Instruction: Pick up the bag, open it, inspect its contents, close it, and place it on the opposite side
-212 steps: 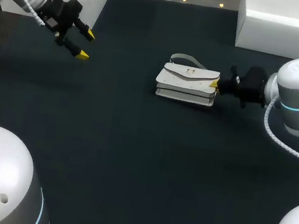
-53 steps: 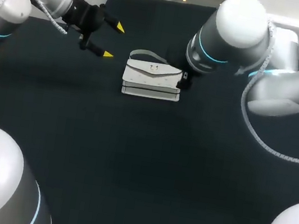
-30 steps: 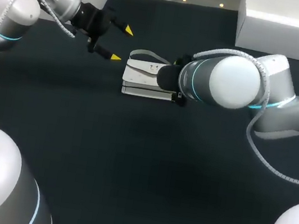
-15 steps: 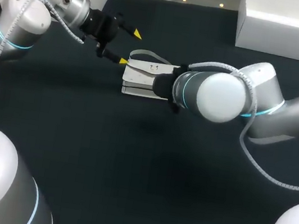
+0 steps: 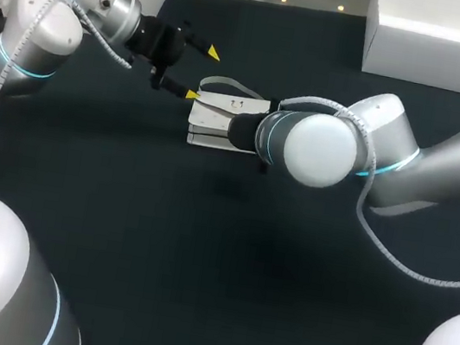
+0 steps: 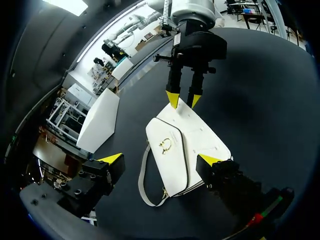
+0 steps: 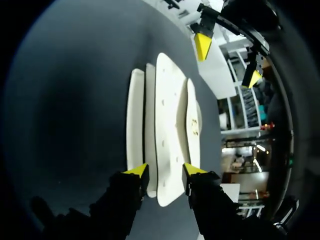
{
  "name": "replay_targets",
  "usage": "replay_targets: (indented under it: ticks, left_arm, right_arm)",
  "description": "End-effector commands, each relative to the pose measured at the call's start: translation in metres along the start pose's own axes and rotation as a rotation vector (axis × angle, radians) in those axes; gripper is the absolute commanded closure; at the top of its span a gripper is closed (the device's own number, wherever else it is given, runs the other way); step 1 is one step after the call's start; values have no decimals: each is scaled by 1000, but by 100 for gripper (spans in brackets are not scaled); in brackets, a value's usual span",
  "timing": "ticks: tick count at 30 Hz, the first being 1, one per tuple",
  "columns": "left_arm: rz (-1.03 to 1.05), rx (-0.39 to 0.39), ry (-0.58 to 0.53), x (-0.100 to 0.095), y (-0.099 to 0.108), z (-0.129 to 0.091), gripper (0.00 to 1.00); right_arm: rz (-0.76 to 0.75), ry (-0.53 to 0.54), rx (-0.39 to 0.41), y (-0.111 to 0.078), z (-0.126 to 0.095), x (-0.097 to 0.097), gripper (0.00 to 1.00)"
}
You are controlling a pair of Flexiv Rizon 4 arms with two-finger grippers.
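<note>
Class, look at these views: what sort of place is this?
Probably a robotics lab bench: a dark table, with the left gripper and right gripper at either end of a white handbag.

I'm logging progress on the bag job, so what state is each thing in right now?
Bag: lying on the table, flap closed.
Strap: slack, looped beside the bag.
Left gripper: open, at the bag's strap end.
Right gripper: at the bag's other end; partly open; whether it is closing cannot be told.
</note>
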State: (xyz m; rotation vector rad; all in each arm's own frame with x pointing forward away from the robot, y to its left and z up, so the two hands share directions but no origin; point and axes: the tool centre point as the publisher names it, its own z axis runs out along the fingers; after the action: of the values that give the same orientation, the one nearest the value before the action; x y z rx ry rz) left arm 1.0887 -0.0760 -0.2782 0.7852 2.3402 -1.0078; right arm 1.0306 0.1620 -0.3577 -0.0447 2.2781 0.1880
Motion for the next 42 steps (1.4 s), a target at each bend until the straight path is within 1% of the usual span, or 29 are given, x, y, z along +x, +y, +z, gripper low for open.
replay_targets:
  ticks: [1, 8, 10, 11, 12, 13, 22, 26, 28, 36, 39, 42]
  left_arm:
    - [2, 5, -3, 1, 2, 2, 0]
    - [0, 11, -5, 2, 3, 3, 0]
    - [2, 13, -6, 3, 2, 3, 0]
    - [2, 13, -7, 3, 2, 3, 0]
    - [5, 13, -9, 3, 2, 4, 0]
    - [7, 12, -11, 3, 1, 3, 0]
    - [40, 20, -18, 9, -3, 6, 0]
    - [73, 3, -32, 14, -6, 8, 0]
    - [96, -8, -42, 17, -8, 8, 0]
    - [127, 6, -28, 27, -11, 18, 26]
    - [136, 9, -12, 31, -12, 23, 30]
    - [144, 7, 6, 36, -11, 29, 31]
  right_arm:
    - [1, -131, 7, 0, 3, 4, 64]
    - [0, -131, 20, -1, 6, 6, 72]
    - [-2, -128, 26, -1, 8, 7, 83]
    - [-1, -128, 26, -1, 8, 8, 85]
    - [-2, -128, 28, 0, 9, 9, 96]
    - [-3, -128, 32, 0, 9, 9, 100]
    - [11, -137, 43, 3, 9, 15, 100]
    - [27, -155, 66, 4, 7, 16, 100]
    - [33, -162, 65, 5, 6, 16, 100]
    - [33, -162, 65, 5, 6, 16, 100]
    - [33, -162, 65, 5, 6, 16, 100]
    - [33, -162, 65, 5, 6, 16, 100]
